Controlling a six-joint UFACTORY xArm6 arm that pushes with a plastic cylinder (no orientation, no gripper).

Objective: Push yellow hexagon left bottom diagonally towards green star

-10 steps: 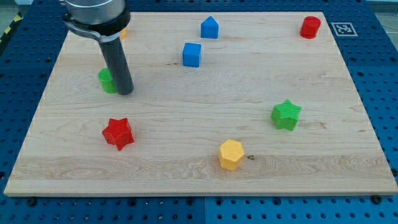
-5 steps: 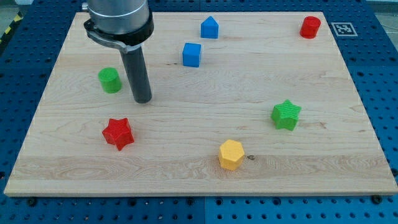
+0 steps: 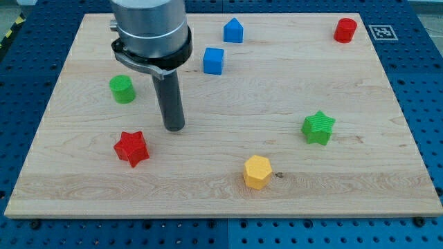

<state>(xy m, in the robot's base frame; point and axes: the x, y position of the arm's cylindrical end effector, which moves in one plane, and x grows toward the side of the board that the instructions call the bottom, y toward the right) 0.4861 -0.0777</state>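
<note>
Rod tip (image 3: pixel 174 128) has moved across the last second: from touching the green cylinder (image 3: pixel 122 89) to a spot on bare wood, right of and below it, near the red star (image 3: pixel 131 148) but clear of it. The travel runs down and rightward, toward the yellow hexagon (image 3: pixel 257 171). No block has shifted in that time. Judgement: this is approach only; no push has begun.

Taking the yellow hexagon as landmark: it sits near the bottom edge of the wooden board (image 3: pixel 221 200). The green star (image 3: pixel 318 127) lies to its upper right, near but apart. The tip is well apart, to its upper left. The red star is far to its left. The blue cube (image 3: pixel 213 61) and blue house-shaped block (image 3: pixel 233 30) are well above it, and the red cylinder (image 3: pixel 345 30) is far to its upper right.

Orientation: the hexagon rests on a flat face with one face toward the view's bottom. It has no real long axis, being about as wide as deep, so heading matters little for a push.

Jaws: none fitted; the arm ends in a plain rod, so there is no open or closed state to record.
</note>
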